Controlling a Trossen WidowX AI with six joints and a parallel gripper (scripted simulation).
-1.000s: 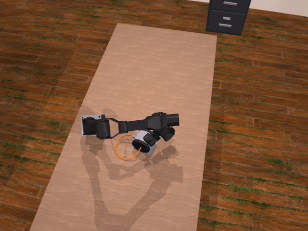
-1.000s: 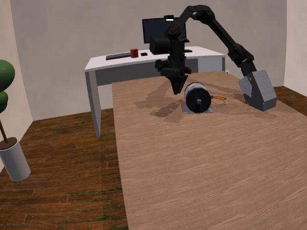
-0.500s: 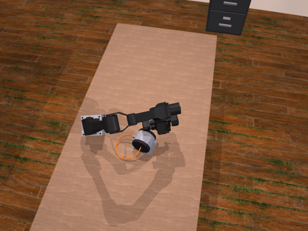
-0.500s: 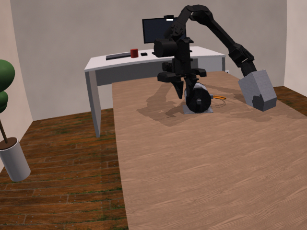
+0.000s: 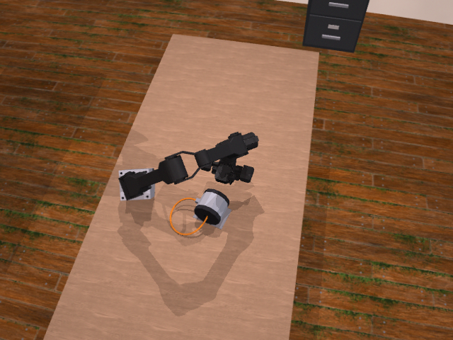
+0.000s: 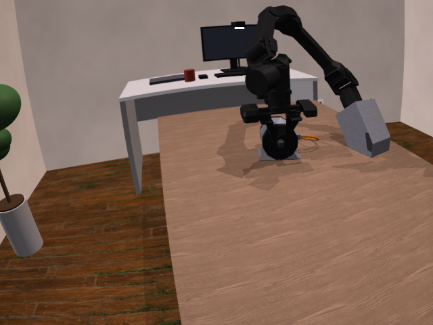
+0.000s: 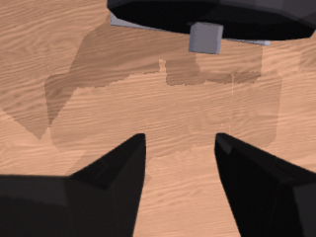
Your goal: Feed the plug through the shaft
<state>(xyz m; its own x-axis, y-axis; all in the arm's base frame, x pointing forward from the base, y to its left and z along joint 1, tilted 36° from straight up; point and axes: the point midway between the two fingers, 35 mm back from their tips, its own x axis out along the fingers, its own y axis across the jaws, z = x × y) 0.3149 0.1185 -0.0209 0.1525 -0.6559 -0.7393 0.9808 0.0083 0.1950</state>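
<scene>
Top view, left to right: the arm's base point(image 5: 122, 196) point(image 6: 363, 129) is mounted at the left edge of the wood-grain surface point(image 5: 238, 91) point(image 6: 297, 227) point(image 7: 114, 118). The orange cable point(image 5: 170, 218) point(image 6: 309, 137) is looped just left of the motor point(image 5: 216, 202) point(image 6: 270, 148) point(image 7: 148, 12) – one end at a side connector, the other run into the dark end face toward the bottom of the frame. The gripper point(image 5: 224, 174) point(image 6: 281, 135) point(image 7: 180, 142) is seen above the motor in the frame, its fingertips hidden from this side. A dark drawer cabinet point(image 5: 335, 22) is cut off at upper right.

Exterior view: a potted plant point(image 6: 21, 225) is seen at far left, then a white desk point(image 6: 168, 89) with a red mug point(image 6: 189, 75) and monitor point(image 6: 223, 42). Right of center, the gripper is pointed down in front of the motor face, where the grey plug point(image 6: 281, 143) point(image 7: 205, 38) is seen. The cable is seen to the right of the motor, then the base.

Wrist view: the fingers are held partly spread at lower left and lower right – nothing pinched. The plug is stuck out of the motor face at top center, not laid flat past the end.
</scene>
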